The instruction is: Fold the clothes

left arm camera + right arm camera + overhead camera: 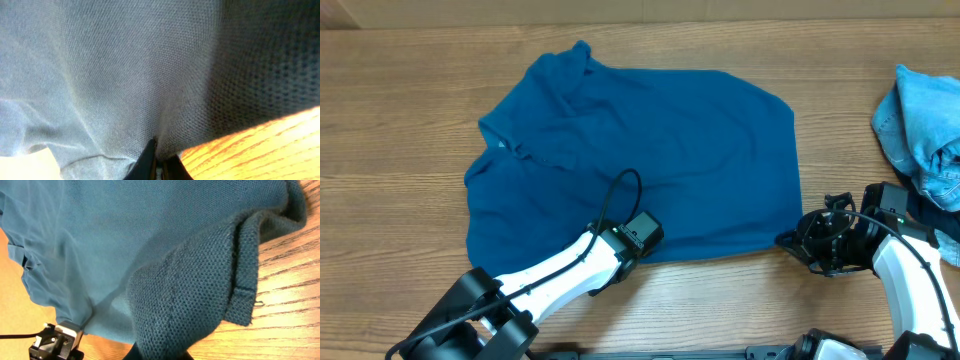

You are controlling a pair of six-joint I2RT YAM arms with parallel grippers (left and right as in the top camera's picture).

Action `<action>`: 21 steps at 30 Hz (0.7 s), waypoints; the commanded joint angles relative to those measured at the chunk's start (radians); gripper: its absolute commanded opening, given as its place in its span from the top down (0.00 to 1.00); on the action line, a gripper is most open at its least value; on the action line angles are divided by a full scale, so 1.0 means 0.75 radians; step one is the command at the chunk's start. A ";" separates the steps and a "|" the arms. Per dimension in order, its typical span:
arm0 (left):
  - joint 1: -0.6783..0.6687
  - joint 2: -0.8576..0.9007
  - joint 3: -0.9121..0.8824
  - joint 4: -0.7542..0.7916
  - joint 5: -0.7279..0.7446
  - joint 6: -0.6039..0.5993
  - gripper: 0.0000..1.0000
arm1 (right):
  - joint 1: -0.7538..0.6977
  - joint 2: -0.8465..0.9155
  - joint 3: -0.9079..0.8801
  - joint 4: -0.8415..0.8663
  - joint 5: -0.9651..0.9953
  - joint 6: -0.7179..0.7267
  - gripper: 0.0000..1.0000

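Blue shirt (pixel 650 150) lies spread across the middle of the wooden table (pixel 400 120), mostly flat, with its collar toward the left and a bunched sleeve poking up at the far left corner. Low wrinkles run through the left half; the right half is smoother.

We see both arms at its near hem. Our left gripper (pixel 638 246) sits on the hem just left of the middle. From the left wrist, its dark fingertips (pixel 150 162) are pressed together, with the cloth drawn into them in a tight pleat. Our right gripper (pixel 790 241) is at the near right corner. From the right wrist, that corner is lifted and doubled over, showing a stitched hem, and the cloth runs down between jaws that are clamped on it. A black cable (pixel 620 190) loops from the left wrist over the cloth.

Well to the right, near the table's edge, sits a crumpled light-blue denim garment (pixel 920 120), apart from the shirt and just beyond the right arm. Something darker lies under its near side; we cannot tell what.

Close up, the shirt is a matte knit with a fine mesh-like weave and no print. The table shows warm, straight wood grain, bare along the near edge beside both grippers.
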 commanded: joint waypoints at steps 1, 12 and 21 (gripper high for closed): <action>-0.011 0.007 0.046 -0.034 -0.052 -0.001 0.96 | 0.001 -0.021 0.033 0.004 -0.009 -0.010 0.96; -0.009 0.007 0.127 -0.100 -0.053 0.026 0.96 | 0.001 -0.021 0.040 0.025 -0.074 -0.087 0.96; 0.016 0.007 0.128 0.015 -0.118 0.061 0.96 | 0.001 -0.021 0.060 0.076 -0.107 -0.075 0.96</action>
